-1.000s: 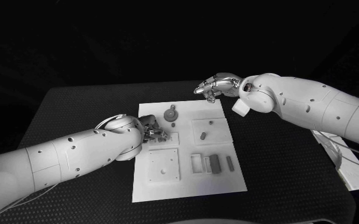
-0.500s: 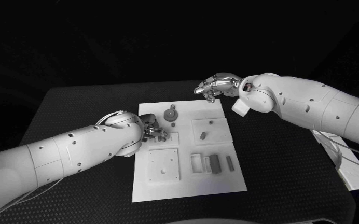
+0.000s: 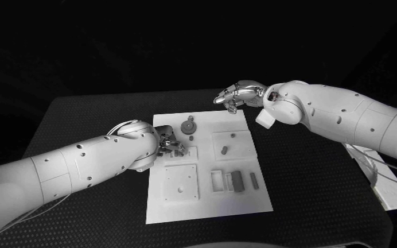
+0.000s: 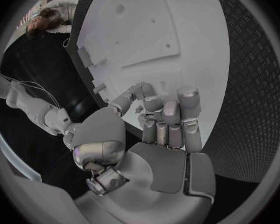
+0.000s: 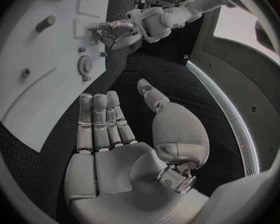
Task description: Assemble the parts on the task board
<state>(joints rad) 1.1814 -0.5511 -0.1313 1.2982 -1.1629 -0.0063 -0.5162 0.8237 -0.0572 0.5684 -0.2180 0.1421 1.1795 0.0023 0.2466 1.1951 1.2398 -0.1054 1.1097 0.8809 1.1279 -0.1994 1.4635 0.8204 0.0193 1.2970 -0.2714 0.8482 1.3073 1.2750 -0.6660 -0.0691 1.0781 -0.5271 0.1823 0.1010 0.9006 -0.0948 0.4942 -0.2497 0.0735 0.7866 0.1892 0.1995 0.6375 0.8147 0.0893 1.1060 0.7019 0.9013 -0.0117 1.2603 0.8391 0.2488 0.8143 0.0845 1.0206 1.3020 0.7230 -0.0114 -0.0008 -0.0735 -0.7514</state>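
Assembly looking early — left hand (image 3: 170,144) working fingers-down on task board (image 3: 207,202), hold unclear; right hand (image 3: 238,96) hovering empty beyond it — loose parts (image 3: 237,180) lying unplaced.

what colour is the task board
White; the task board shows best in the head view, against the black table.

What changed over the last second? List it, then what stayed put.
The left hand stayed over the task board's left edge, its arm rising a little. Nothing was picked up or released. The right hand kept hovering over the board's far edge, and the parts, including the gear, stayed put.
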